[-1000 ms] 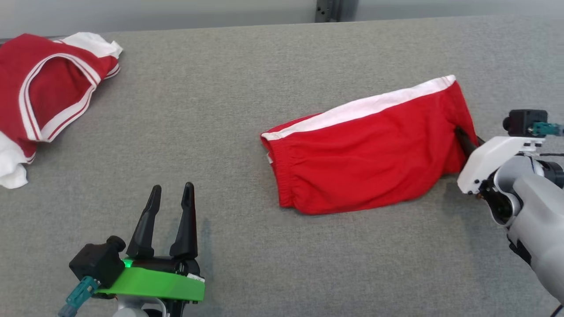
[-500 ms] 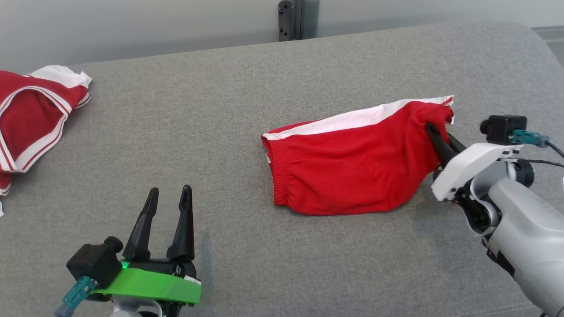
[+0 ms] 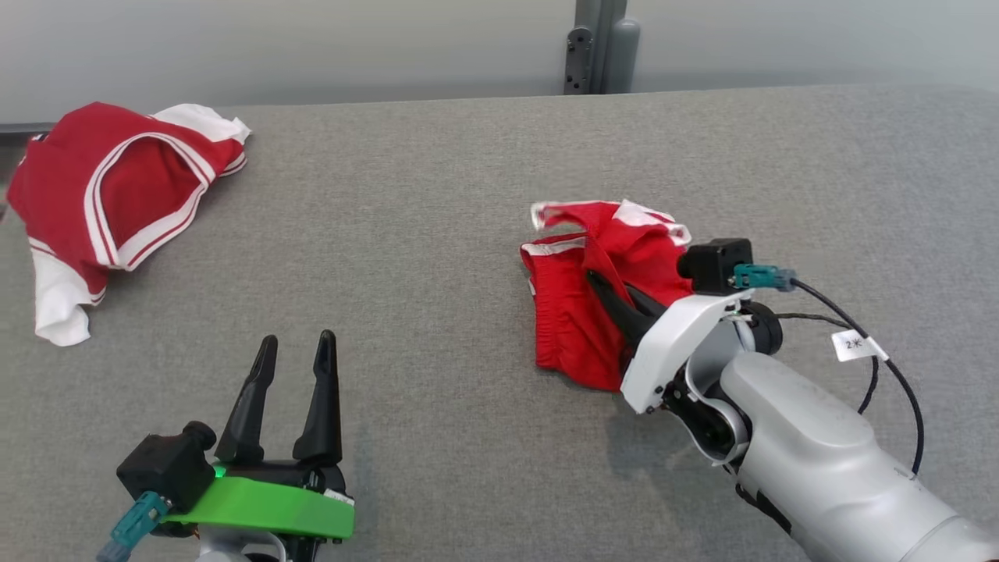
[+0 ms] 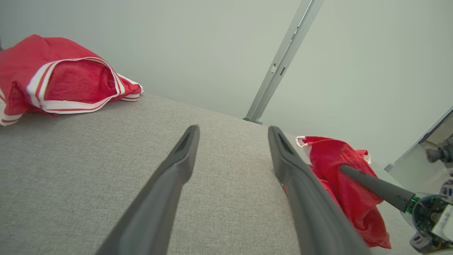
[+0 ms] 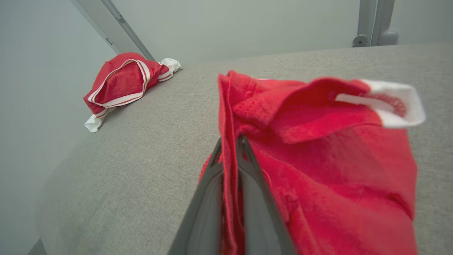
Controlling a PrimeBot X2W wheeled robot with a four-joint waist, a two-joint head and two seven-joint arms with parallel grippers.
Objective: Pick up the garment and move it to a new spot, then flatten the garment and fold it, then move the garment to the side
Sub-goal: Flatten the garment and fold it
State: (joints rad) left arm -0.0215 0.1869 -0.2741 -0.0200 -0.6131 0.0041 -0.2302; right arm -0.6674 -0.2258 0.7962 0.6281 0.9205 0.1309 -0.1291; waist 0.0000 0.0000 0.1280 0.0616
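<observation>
The red shorts [image 3: 581,328] with white side stripes lie bunched on the grey table, right of centre. My right gripper [image 3: 597,281] is shut on a fold of their fabric, lifting it so the cloth hangs from the fingers. In the right wrist view a fold of the red shorts [image 5: 318,159] is pinched between the two fingers [image 5: 247,184], the rest hanging to the right. My left gripper [image 3: 295,347] stands open at the lower left, nothing between its fingers, well apart from the shorts. The left wrist view shows the shorts [image 4: 348,191] to the right with the right gripper's finger [image 4: 375,187] pressed into them.
A second red garment [image 3: 117,203] with white trim lies crumpled at the table's far left edge. A metal post [image 3: 597,47] stands behind the table's [image 3: 406,234] back edge. A black cable with a tag [image 3: 855,343] trails from the right wrist.
The right gripper has pulled the shorts' right end leftward and up, so the flat garment is now bunched. The head camera has shifted. The left gripper has stayed put.
</observation>
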